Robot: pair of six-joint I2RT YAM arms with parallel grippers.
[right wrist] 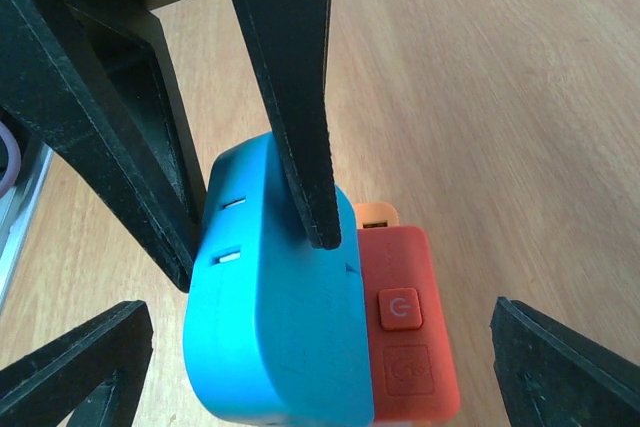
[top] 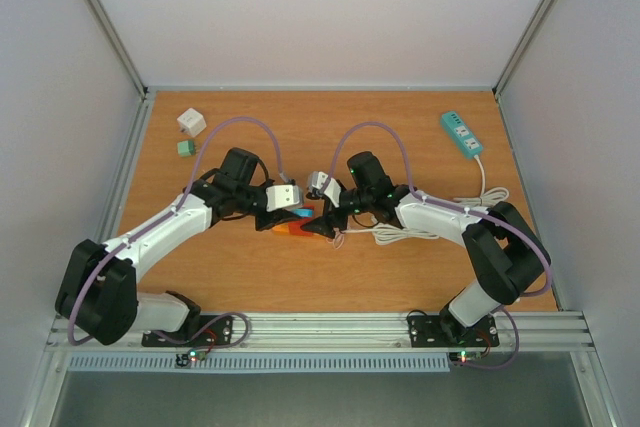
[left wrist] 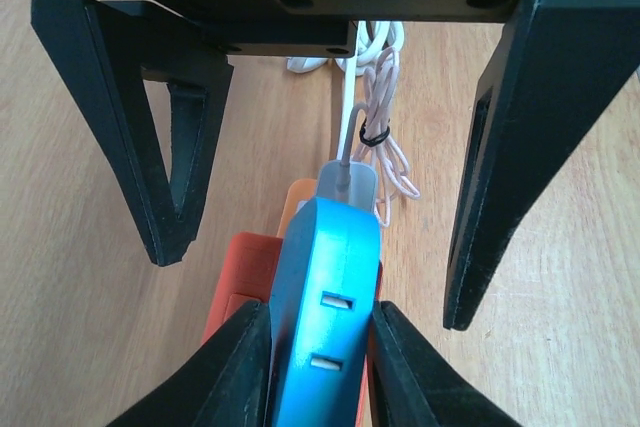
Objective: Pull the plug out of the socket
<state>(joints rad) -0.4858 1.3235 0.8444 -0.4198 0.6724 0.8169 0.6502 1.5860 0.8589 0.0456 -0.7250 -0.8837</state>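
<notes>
A blue plug block [top: 304, 214] lies at the table's middle, seated in a red-orange socket block [top: 287, 230] with a power button and a white cable. My left gripper [left wrist: 320, 359] is shut on the blue block [left wrist: 325, 277], one finger on each flank. The red-orange socket [left wrist: 245, 267] shows beside it. My right gripper [right wrist: 320, 317] is open wide, straddling both the blue block [right wrist: 270, 337] and the socket [right wrist: 410, 347] without touching them. The left fingers [right wrist: 290, 97] show clamped on the blue block in the right wrist view.
A green power strip [top: 461, 134] lies at the back right with its white cable coiled [top: 400, 235] by the right arm. A white cube adapter [top: 191, 123] and a small green block [top: 185, 147] sit at the back left.
</notes>
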